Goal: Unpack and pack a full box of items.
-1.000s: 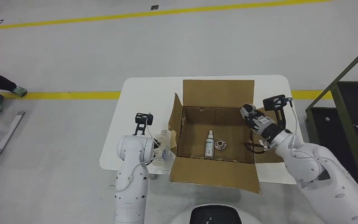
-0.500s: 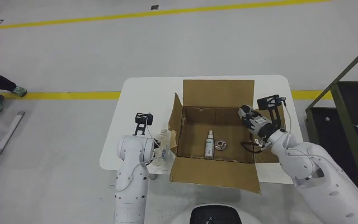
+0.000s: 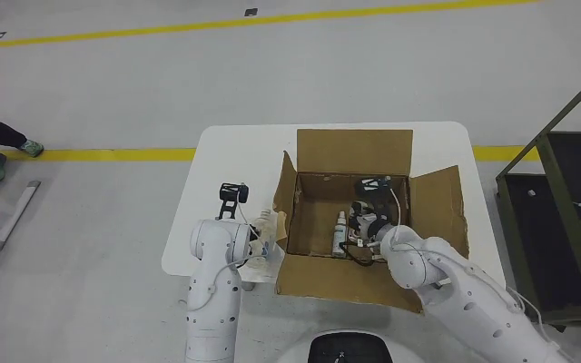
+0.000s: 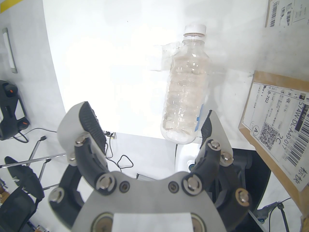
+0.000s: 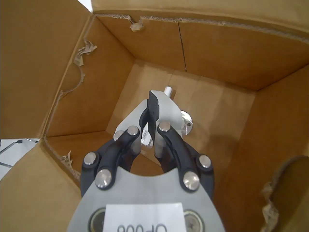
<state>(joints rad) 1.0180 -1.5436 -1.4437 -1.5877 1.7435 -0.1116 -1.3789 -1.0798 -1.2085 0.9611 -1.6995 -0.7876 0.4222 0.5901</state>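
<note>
Unpacking step in hand. My right end effector (image 5: 150, 112), fingers pressed together, hangs inside the box (image 3: 349, 277) above the spray bottle (image 3: 339, 234); I judge it must spread before gripping. Left end effector (image 4: 147, 117) stands spread by the water bottle (image 4: 186, 83), outside the box.

Box (image 3: 352, 145): set on table (image 3: 227, 154). Spray bottle (image 3: 339, 234) and round metal fitting (image 5: 187, 121): laid on box floor, just beneath right gripper (image 5: 152, 107). Water bottle (image 4: 184, 92): laid on table just ahead of left gripper (image 4: 149, 126), box alongside.
</note>
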